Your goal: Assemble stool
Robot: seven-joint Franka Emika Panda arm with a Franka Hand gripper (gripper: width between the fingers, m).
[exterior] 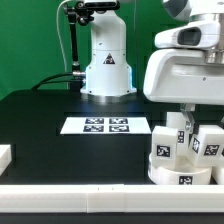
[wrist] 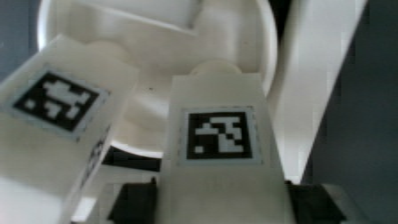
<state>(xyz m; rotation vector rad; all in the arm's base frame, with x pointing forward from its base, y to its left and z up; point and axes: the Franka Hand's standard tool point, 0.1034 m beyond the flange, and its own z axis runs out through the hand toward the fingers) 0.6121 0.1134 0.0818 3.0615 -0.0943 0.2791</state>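
The round white stool seat (exterior: pixel 180 172) lies at the exterior view's right, near the table's front edge, with tags on its rim. White tagged legs stand in it, one on the left (exterior: pixel 166 142) and one on the right (exterior: pixel 211 143). My gripper (exterior: pixel 184 120) comes down around the right one from the big white hand. In the wrist view a leg (wrist: pixel 222 130) with a square tag runs between my black finger pads (wrist: pixel 146 200), and the gripper (wrist: pixel 222 203) is shut on it. A second tagged leg (wrist: pixel 63 100) stands beside it over the seat's inside (wrist: pixel 169 35).
The marker board (exterior: pixel 105 125) lies flat mid-table in front of the robot's base (exterior: pixel 107 70). A plain white bar (exterior: pixel 90 200) runs along the front edge, and a white block (exterior: pixel 4 156) sits at the exterior view's left edge.
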